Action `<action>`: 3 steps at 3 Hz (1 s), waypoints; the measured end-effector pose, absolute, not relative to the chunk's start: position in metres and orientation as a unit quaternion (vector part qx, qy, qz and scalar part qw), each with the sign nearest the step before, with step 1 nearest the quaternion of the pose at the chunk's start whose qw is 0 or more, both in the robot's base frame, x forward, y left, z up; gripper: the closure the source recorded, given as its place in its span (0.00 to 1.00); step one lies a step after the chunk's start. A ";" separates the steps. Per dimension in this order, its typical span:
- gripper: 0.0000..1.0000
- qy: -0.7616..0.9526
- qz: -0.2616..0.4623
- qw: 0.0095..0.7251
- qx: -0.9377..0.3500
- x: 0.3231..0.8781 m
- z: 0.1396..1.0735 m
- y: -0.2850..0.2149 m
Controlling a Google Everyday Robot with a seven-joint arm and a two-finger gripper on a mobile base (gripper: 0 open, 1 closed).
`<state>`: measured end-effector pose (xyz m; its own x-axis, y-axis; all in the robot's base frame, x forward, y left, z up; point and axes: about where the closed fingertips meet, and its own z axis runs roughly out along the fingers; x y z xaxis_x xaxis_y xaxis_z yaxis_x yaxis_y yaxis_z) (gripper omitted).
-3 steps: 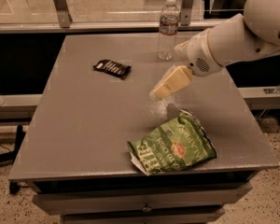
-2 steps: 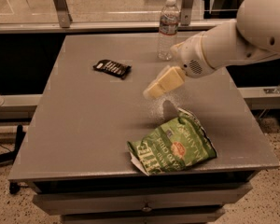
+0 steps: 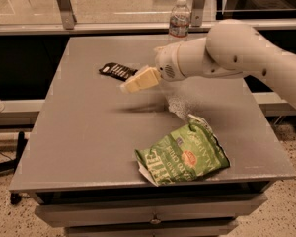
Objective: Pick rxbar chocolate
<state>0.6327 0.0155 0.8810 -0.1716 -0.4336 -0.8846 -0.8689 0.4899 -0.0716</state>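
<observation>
The rxbar chocolate (image 3: 117,71) is a small flat dark bar with white lettering lines, lying on the grey table (image 3: 89,132) at the back left. My gripper (image 3: 128,87) has cream-coloured fingers pointing left. It hovers above the table just to the right of and in front of the bar, not touching it. Nothing is held in it.
A large green chip bag (image 3: 185,154) lies near the table's front right edge. A clear water bottle (image 3: 178,19) stands at the back edge, behind my arm (image 3: 227,51). A metal rail and posts run behind the table.
My gripper and arm have moved left and toward the back of the table, closing in on the dark bar. The bar, bag and bottle have not moved.
</observation>
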 end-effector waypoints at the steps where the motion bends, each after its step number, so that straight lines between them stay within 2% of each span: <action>1: 0.00 0.713 0.248 0.496 -0.428 0.671 0.876 0.043; 2: 0.00 0.705 0.245 0.510 -0.428 0.705 0.854 0.076; 3: 0.00 0.705 0.244 0.510 -0.429 0.708 0.845 0.082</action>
<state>0.7085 0.0822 0.8450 -0.1123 -0.3560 -0.9277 -0.8538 0.5122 -0.0932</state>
